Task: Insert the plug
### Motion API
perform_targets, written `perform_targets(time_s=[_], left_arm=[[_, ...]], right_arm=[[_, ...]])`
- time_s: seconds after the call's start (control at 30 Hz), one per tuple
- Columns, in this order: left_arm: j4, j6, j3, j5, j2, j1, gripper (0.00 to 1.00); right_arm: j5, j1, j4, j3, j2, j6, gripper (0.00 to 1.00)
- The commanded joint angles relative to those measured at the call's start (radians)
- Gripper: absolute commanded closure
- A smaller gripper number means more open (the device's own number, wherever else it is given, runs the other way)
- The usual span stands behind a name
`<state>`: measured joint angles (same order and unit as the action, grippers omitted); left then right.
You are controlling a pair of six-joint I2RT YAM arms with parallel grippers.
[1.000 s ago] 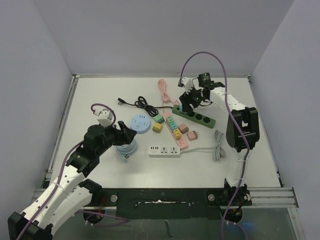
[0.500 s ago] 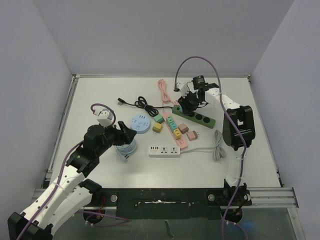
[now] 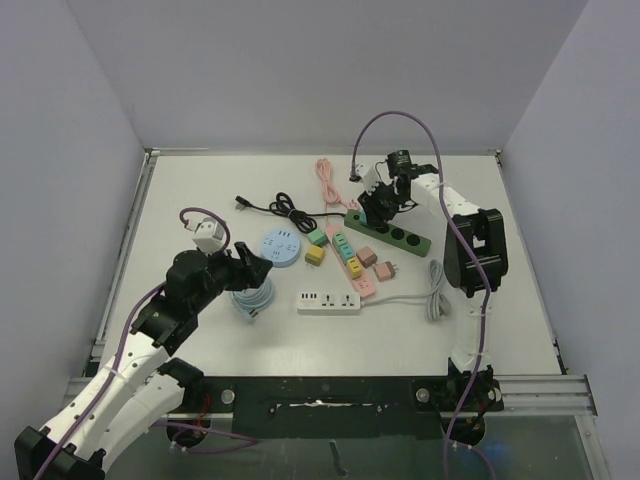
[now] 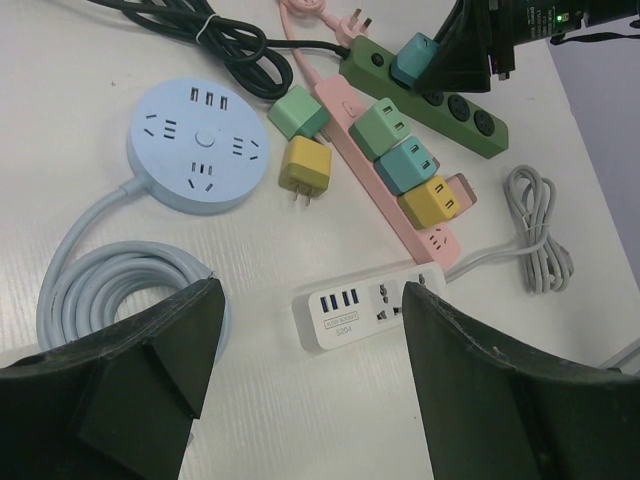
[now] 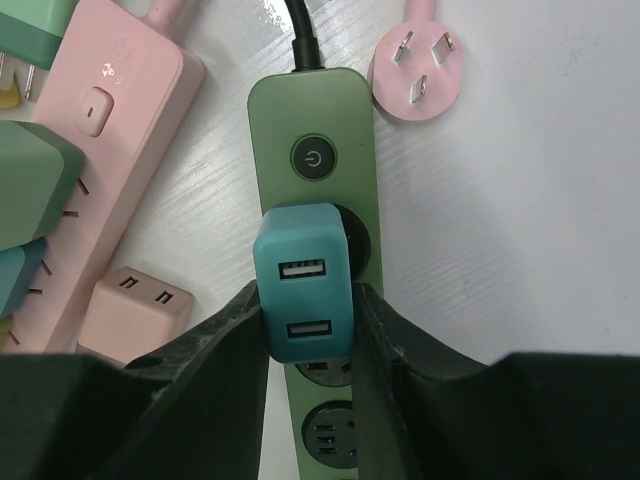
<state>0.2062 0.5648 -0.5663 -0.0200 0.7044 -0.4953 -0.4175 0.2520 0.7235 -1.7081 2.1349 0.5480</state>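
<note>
**Right hand** (image 5: 305, 325): pressed together on the teal square USB charger plug (image 5: 302, 290), one finger on each side face.

**Position of plug:** it stands directly over the dark green plastic power strip (image 5: 312, 110), at the first round socket just below the strip's power button. Part of that socket's dark recess shows at the plug's upper right edge. Alignment therefore appears slightly off, and seating cannot be confirmed.

**Strip axis:** it runs top to bottom in the right wrist view and upper left to lower right in the overhead view. The strip lies right of centre in the upper part of the white bench (image 3: 200, 190).

**Judgement:** what remains is a small correction, then a push straight down into the socket.

**Left hand** (image 4: 310, 340): spread, holding nothing, well apart at lower left. The right arm is plainly the nearer.
</note>
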Motion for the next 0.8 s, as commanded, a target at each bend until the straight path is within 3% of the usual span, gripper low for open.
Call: perform_targets(time_s=[0.0, 0.23, 0.47, 0.77], left_arm=[[-0.046, -0.002, -0.01, 0.013, -0.011, 0.006, 0.3], [-0.035, -0.005, -0.014, 0.013, -0.004, 0.006, 0.3], [-0.011, -0.011, -0.014, 0.039, -0.024, 0.006, 0.3], [-0.015, -0.011, -0.019, 0.033, 0.004, 0.006, 0.3]], right_arm=[[0.171, -0.013, -0.007, 0.024, 0.153, -0.019, 1.0], [0.334, 0.027, -0.002, 0.029, 0.229, -0.028, 1.0], [0.403, 0.086, -0.063, 0.077, 0.234, -0.047, 1.0], [0.338, 0.098, -0.107, 0.074, 0.195, -0.077, 1.0]])
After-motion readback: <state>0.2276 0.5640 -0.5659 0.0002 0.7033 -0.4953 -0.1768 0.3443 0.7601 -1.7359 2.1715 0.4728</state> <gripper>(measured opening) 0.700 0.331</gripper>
